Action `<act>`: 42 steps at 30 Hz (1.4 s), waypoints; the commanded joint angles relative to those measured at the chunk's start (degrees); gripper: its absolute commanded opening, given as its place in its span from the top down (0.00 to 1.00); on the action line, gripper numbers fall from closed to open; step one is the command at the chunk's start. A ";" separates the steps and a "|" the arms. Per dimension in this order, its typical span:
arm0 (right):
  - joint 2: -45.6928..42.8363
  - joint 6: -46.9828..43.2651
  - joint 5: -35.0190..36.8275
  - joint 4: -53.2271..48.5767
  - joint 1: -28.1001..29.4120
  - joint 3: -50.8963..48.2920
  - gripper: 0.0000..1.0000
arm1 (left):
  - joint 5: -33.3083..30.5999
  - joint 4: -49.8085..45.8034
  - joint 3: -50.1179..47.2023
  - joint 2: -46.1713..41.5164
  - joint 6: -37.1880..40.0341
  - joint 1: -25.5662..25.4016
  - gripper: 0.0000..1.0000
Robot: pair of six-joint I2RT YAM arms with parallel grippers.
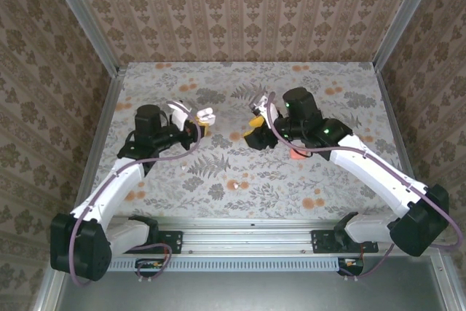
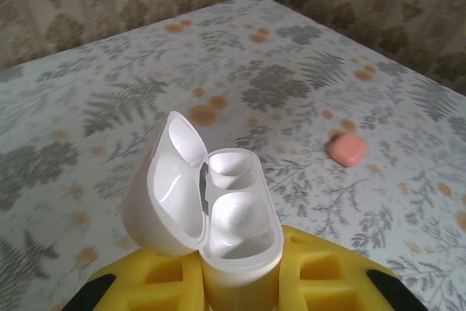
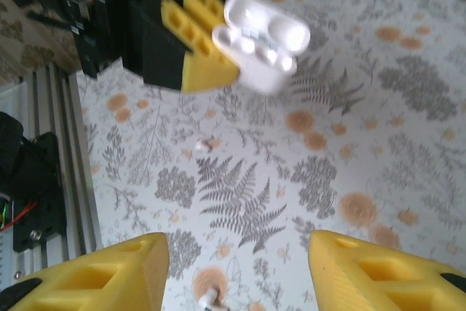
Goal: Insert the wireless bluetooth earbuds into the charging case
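From above, my left claw (image 1: 195,127) is clenched on the open white charging case (image 1: 206,115), holding it over the floral tablecloth (image 1: 218,85), left of centre. My right claw (image 1: 255,135) hangs just across from it, near but apart. A coral-pink case (image 1: 297,153) lies on the cloth under my right forearm. Two tiny white buds lie loose on the cloth. The first earbud (image 1: 181,166) is close by my left arm, and the second earbud (image 1: 234,185) lies between my two arms, nearer the base rail (image 1: 247,231).

Through my left wrist, the charging case stands upright between my yellow fingers (image 2: 328,271). Its lid is hinged back to the left and its two wells face the camera. The coral-pink case sits on the cloth beyond, to the right, well apart.

Through my right wrist, my right claw is released, its two yellow fingers spread wide. The second earbud lies on the cloth at the bottom edge, in the gap between them. The first earbud lies farther on, below my left claw and the white case it grips, which looks blurred here.
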 commanded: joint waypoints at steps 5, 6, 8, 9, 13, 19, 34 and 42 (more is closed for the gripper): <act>0.48 -11.50 1.57 -12.67 2.70 1.73 0.43 | -5.03 -4.95 -1.08 -3.58 -5.59 2.89 0.91; 0.43 -15.47 0.83 -13.88 2.97 1.57 0.43 | -5.95 -5.53 -1.34 -3.91 -6.29 3.01 0.92; 0.49 -24.60 -0.58 -16.74 3.61 1.13 0.43 | -7.91 -6.17 -2.12 -4.36 -8.61 3.02 0.92; 0.61 -29.81 -1.07 -18.32 3.99 0.99 0.44 | -8.16 -6.34 -2.61 -4.61 -9.08 3.03 0.92; 2.82 -43.74 -1.79 -21.81 5.05 0.77 0.47 | -9.68 -5.08 -5.62 -6.51 -11.38 3.02 0.92; 11.64 -54.76 0.00 -23.55 7.92 2.79 0.52 | -12.27 -3.63 -9.90 -10.14 -12.96 2.97 0.92; 30.94 -68.07 10.57 -23.12 16.64 9.47 0.53 | -15.30 -5.65 -11.47 -12.05 -10.57 2.84 0.92; 35.93 -67.64 12.41 -22.01 17.29 11.41 0.53 | -15.31 -5.04 -11.92 -11.58 -10.70 2.77 0.92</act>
